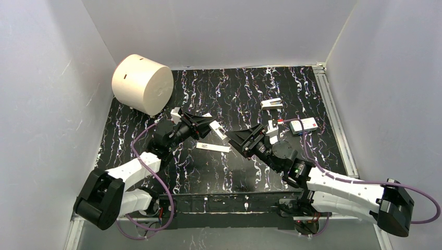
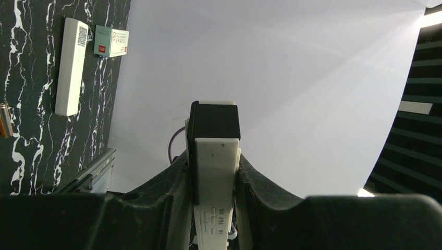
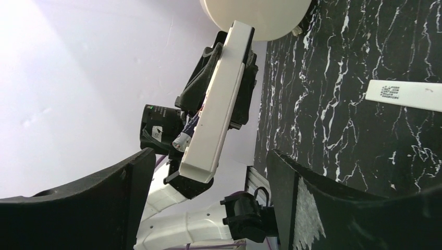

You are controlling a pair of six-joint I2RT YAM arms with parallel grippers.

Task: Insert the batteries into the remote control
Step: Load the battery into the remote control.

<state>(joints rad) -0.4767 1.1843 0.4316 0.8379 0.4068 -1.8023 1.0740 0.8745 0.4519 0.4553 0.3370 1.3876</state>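
L gripper (image 1: 204,125) is clenched on the remote control (image 2: 215,161), holding it off the worktop (image 1: 234,94) over the middle, a bit toward the left edge. R gripper (image 3: 211,161) is spread wide w/ nothing in it, facing the remote. One battery (image 2: 4,120) lies on the worktop, only partly in shot; can't spot the other. White strip (image 1: 212,148) lies flat mid-worktop. Watch it: you've no cell in hand yet, & it's round, so a bad pinch sends it rolling. Push one in too hard & the remote may pivot in L's grip.
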